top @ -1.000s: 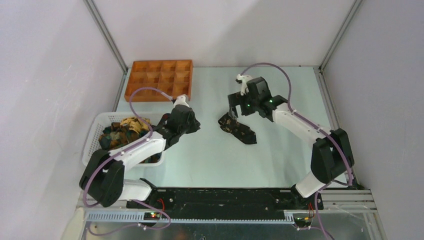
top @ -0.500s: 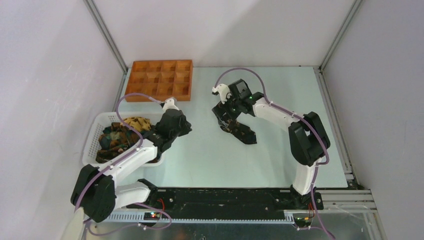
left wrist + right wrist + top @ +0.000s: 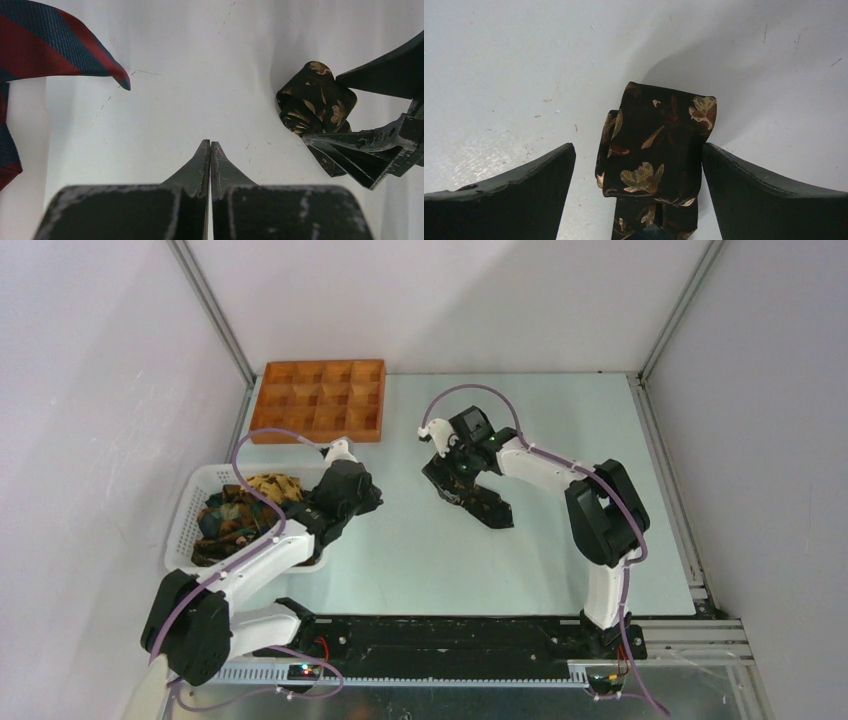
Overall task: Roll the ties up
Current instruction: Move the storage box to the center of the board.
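At your far left the white basket (image 3: 178,528) holds a heap of leafy ties (image 3: 240,510). Just beside it your left claw (image 3: 210,145) hangs over the table (image 3: 400,560) with its fingers pressed together, gripping nothing; a red and blue striped tie (image 3: 45,45) shows at the edge of its view. The orange tray (image 3: 318,400) sits behind. Further right, your right claw (image 3: 639,150) stands wide apart, straddling the folded end of a dark leafy tie (image 3: 656,135) lying on the table

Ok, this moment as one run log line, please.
left pincer: shut, empty | right pincer: open, astride tie | tie: partly rolled, on table
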`<state>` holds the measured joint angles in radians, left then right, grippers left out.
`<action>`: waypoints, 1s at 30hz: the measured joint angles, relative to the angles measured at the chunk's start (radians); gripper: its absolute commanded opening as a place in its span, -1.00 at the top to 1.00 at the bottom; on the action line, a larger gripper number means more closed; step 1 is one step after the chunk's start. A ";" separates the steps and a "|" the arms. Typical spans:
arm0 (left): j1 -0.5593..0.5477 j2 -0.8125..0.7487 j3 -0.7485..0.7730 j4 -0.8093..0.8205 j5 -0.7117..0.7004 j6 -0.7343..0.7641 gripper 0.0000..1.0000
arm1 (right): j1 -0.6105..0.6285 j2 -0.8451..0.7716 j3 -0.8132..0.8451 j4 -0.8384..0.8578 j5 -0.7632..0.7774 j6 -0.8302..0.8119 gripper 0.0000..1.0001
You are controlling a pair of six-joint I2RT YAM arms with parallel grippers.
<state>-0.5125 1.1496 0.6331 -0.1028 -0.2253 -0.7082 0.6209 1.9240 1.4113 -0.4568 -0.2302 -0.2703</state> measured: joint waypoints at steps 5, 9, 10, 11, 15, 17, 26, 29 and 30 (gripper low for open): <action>0.001 0.000 0.000 0.000 0.000 0.000 1.00 | 0.000 0.020 0.002 -0.014 0.025 -0.008 -0.99; 0.002 0.000 0.000 0.000 0.000 0.000 1.00 | 0.000 0.048 0.002 -0.023 0.037 -0.011 -0.99; 0.003 0.000 0.000 0.000 0.000 0.000 1.00 | 0.000 0.053 0.002 -0.024 0.040 -0.012 -0.99; 0.003 0.000 0.000 0.000 0.000 0.000 1.00 | 0.000 0.060 0.002 -0.026 0.043 -0.012 -0.99; 0.003 0.000 0.000 0.000 0.001 0.000 1.00 | 0.000 0.077 0.002 -0.031 0.043 -0.011 -0.99; 0.004 0.000 0.000 0.000 0.001 0.000 1.00 | 0.000 0.082 0.003 -0.031 0.043 -0.010 -0.99; 0.005 0.002 0.000 0.000 0.001 0.000 1.00 | 0.009 0.126 0.014 -0.011 0.072 0.001 -0.73; 0.005 0.004 0.000 0.000 0.001 0.000 1.00 | 0.011 0.132 0.017 -0.002 0.087 0.009 -0.53; 0.005 0.006 0.000 0.000 0.001 0.000 1.00 | 0.011 0.133 0.018 0.002 0.090 0.013 -0.44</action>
<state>-0.5072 1.1557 0.6331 -0.1028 -0.2241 -0.7078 0.6323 2.0571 1.4288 -0.4549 -0.1406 -0.2573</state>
